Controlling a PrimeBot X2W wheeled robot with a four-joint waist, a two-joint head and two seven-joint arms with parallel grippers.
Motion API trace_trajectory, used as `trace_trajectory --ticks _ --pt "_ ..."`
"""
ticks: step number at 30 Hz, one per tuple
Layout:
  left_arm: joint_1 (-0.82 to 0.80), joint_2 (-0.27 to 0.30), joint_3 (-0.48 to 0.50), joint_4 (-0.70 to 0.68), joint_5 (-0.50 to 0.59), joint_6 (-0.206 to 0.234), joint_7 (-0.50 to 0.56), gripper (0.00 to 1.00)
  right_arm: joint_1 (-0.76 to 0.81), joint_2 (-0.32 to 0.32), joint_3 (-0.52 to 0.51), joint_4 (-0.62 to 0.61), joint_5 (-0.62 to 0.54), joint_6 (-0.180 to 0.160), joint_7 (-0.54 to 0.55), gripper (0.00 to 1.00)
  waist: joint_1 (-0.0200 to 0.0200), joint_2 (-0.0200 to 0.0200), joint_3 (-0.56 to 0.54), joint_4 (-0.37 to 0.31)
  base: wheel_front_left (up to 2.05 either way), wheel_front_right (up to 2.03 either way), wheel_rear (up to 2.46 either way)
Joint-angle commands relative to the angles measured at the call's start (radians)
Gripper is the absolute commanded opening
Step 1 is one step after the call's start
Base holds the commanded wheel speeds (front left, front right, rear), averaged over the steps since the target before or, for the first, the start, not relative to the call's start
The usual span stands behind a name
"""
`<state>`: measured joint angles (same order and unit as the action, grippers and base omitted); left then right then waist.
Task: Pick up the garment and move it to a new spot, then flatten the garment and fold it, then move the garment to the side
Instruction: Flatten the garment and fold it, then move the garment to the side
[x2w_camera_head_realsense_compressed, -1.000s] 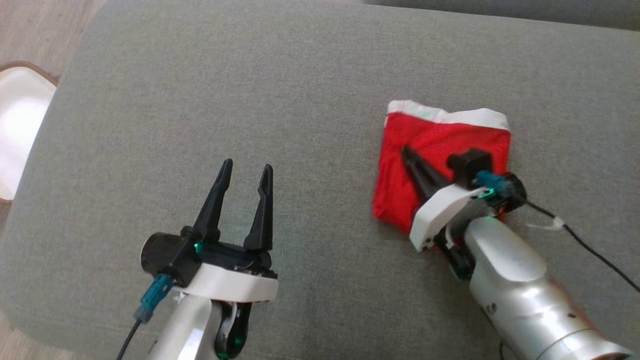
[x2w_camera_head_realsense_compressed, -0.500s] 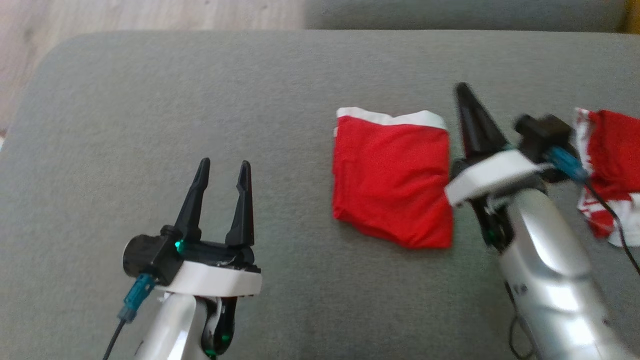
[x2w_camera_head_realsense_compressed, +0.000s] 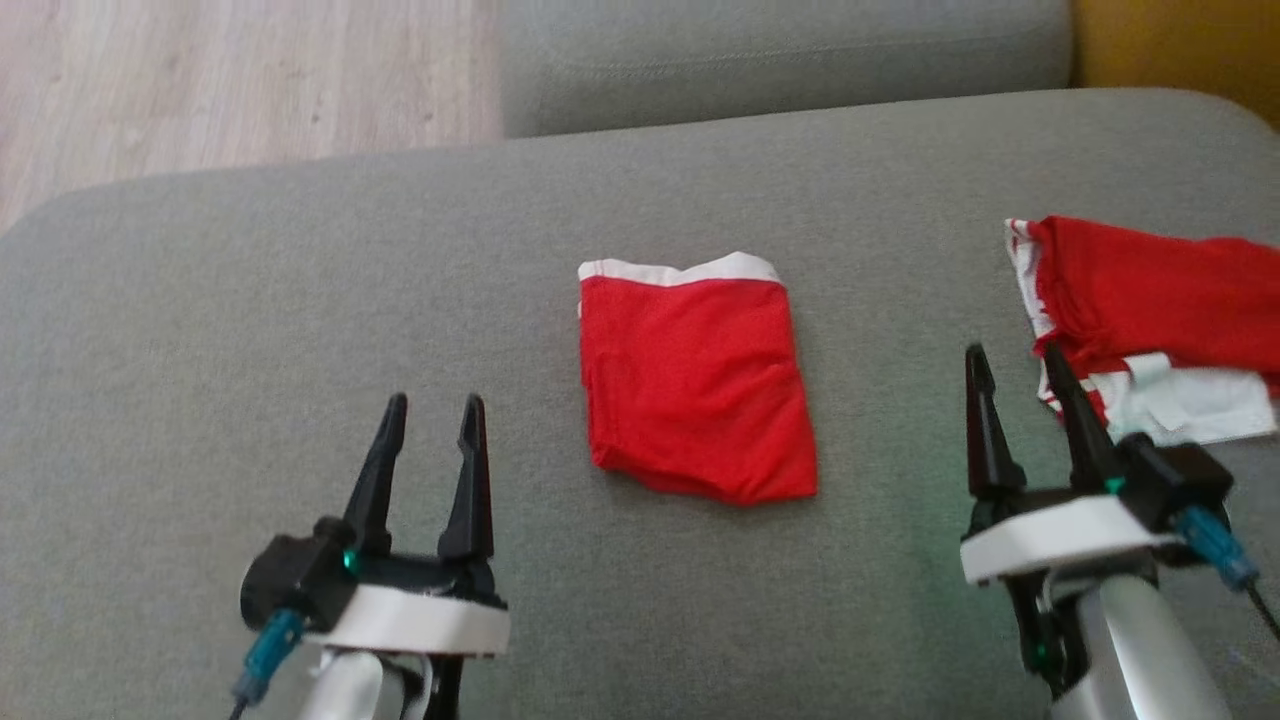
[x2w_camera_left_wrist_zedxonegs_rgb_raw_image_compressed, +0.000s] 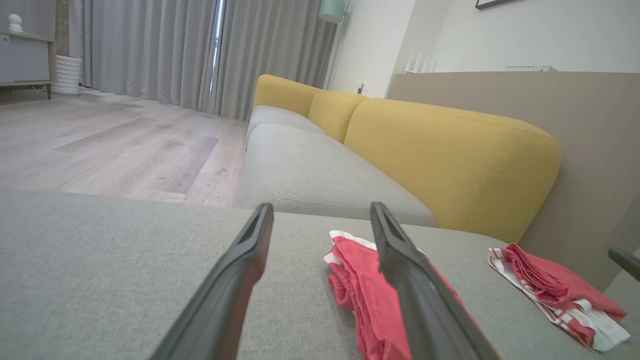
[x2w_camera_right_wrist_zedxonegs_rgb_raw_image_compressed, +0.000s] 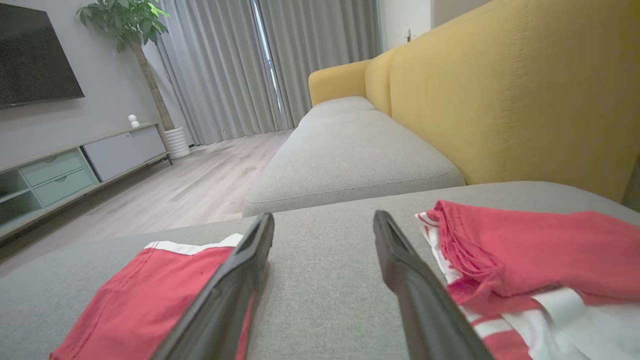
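The garment (x2w_camera_head_realsense_compressed: 690, 385) is red with a white waistband and lies folded into a small rectangle in the middle of the grey sofa cushion (x2w_camera_head_realsense_compressed: 300, 300). My left gripper (x2w_camera_head_realsense_compressed: 433, 402) hovers open and holds nothing, to the garment's lower left. My right gripper (x2w_camera_head_realsense_compressed: 1010, 352) stands open and bare to its lower right, apart from the cloth. In the left wrist view the garment (x2w_camera_left_wrist_zedxonegs_rgb_raw_image_compressed: 365, 280) lies just past my left gripper (x2w_camera_left_wrist_zedxonegs_rgb_raw_image_compressed: 321, 207), partly behind the right finger. In the right wrist view the garment (x2w_camera_right_wrist_zedxonegs_rgb_raw_image_compressed: 145, 295) lies left of my right gripper (x2w_camera_right_wrist_zedxonegs_rgb_raw_image_compressed: 324, 216).
A second red-and-white garment (x2w_camera_head_realsense_compressed: 1140, 300) lies folded at the cushion's right, close to my right fingers, as the second garment (x2w_camera_right_wrist_zedxonegs_rgb_raw_image_compressed: 525, 260) in the right wrist view. Yellow backrests (x2w_camera_left_wrist_zedxonegs_rgb_raw_image_compressed: 450, 160) rise on the right. Another grey seat (x2w_camera_head_realsense_compressed: 780, 60) and wooden floor (x2w_camera_head_realsense_compressed: 200, 80) lie beyond.
The head camera has swung right. My right gripper, shut and pressed on the garment, has lifted off, drawn back to the right and opened. The left gripper keeps its pose.
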<state>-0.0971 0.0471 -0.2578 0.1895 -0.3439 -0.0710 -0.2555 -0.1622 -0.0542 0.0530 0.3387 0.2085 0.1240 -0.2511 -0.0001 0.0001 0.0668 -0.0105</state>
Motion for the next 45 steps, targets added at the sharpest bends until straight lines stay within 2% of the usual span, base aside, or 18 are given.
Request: trace_trajectory --ticks 1,10,24,32,38,45 --pt "-0.009 0.003 0.037 -0.026 -0.002 -0.001 -0.006 1.0 -0.001 0.004 0.014 -0.046 0.0 0.007 -0.011 1.0 0.0001 -0.0001 -0.014 -0.013 0.0 0.0 0.0" --pt "0.023 0.003 0.058 -0.024 0.005 0.002 -0.006 1.0 0.06 0.004 0.003 -0.065 -0.015 0.007 -0.011 1.0 0.0001 -0.0001 -0.032 -0.017 0.0 0.0 0.0" --pt "0.002 0.003 0.037 -0.022 0.024 0.002 -0.006 1.0 0.033 0.004 -0.012 -0.033 -0.001 0.007 -0.011 1.0 0.0001 -0.0001 0.0 0.021 0.0 0.0 0.0" --pt "-0.039 0.003 0.015 -0.016 0.029 -0.007 -0.006 1.0 -0.073 0.004 0.005 0.09 -0.047 0.007 0.001 1.0 0.0001 -0.0001 0.069 0.083 0.0 0.0 0.0" --pt "-0.065 0.003 -0.004 -0.01 0.021 -0.007 -0.006 1.0 -0.144 0.004 0.012 0.2 -0.022 0.007 0.025 1.0 0.0001 -0.0001 0.096 0.136 0.0 0.0 0.0" --pt "-0.083 0.003 -0.021 -0.008 0.01 -0.001 -0.006 1.0 -0.238 0.004 0.065 0.351 0.02 0.007 0.071 1.0 0.0001 -0.0001 0.118 0.188 0.0 0.0 0.0"
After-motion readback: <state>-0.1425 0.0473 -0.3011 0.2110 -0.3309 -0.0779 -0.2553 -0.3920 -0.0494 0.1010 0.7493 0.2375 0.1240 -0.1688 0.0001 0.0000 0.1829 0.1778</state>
